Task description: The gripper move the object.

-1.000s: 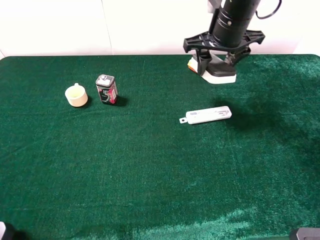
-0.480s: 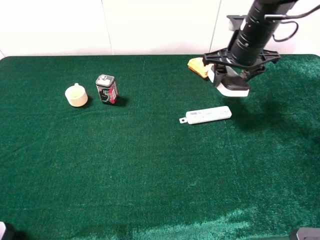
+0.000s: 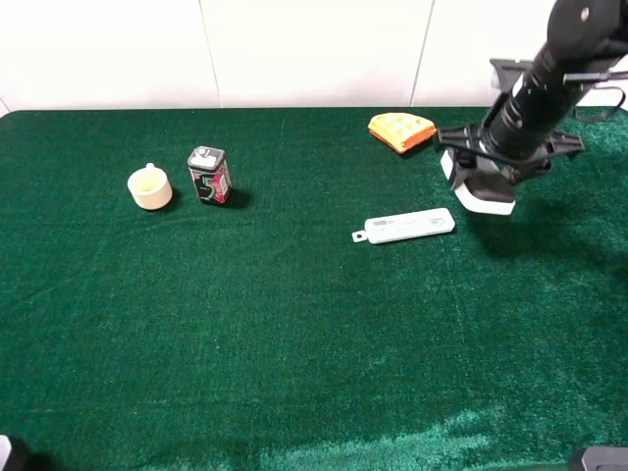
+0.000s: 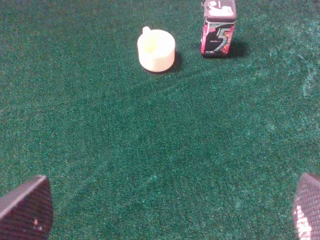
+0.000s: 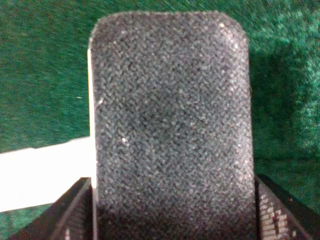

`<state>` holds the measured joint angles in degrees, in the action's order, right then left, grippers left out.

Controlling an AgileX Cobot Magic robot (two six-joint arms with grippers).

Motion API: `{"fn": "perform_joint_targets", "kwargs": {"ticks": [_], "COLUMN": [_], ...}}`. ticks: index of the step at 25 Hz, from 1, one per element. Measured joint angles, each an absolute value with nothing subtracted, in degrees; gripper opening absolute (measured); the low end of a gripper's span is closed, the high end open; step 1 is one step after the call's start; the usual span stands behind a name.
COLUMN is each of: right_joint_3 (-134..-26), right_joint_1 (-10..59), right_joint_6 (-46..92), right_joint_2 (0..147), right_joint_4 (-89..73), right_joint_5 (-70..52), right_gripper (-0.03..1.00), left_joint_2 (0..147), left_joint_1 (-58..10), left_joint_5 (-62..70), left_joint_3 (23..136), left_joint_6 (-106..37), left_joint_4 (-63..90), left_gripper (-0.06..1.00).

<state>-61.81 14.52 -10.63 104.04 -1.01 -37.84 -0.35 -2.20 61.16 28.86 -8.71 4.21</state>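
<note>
The object, a flat rounded block with a dark grey top and a white base, hangs in my right gripper a little above the green table at the right rear. In the right wrist view the grey felt top fills the frame, with a ribbed black finger on each side of it. My right gripper is shut on the block. My left gripper is open and empty, with its fingertips far apart over bare cloth.
A slim white test strip lies just left of and nearer than the block; it also shows in the right wrist view. An orange waffle-patterned piece lies at the back. A cream cup and a gum tin stand at the left.
My right arm has carried the block to the right and toward the front, uncovering the orange piece behind it. The left gripper's earlier state is not shown.
</note>
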Motion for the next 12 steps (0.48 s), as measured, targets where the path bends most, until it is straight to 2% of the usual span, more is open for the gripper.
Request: {"fn": "perform_joint_targets", "kwargs": {"ticks": [12], "right_joint_3": [-48.57], "right_joint_1": [11.96], "right_joint_6": [-10.63], "right_joint_2": [104.04], "right_joint_4": [-1.01], "right_joint_5": [-19.48], "right_gripper": [0.46], "left_joint_2": [-0.35], "left_joint_1": [-2.2], "left_joint_5": [61.16], "left_joint_3": [28.86], "left_joint_6": [-8.71], "left_joint_4": [4.21], "left_gripper": [0.97]}}
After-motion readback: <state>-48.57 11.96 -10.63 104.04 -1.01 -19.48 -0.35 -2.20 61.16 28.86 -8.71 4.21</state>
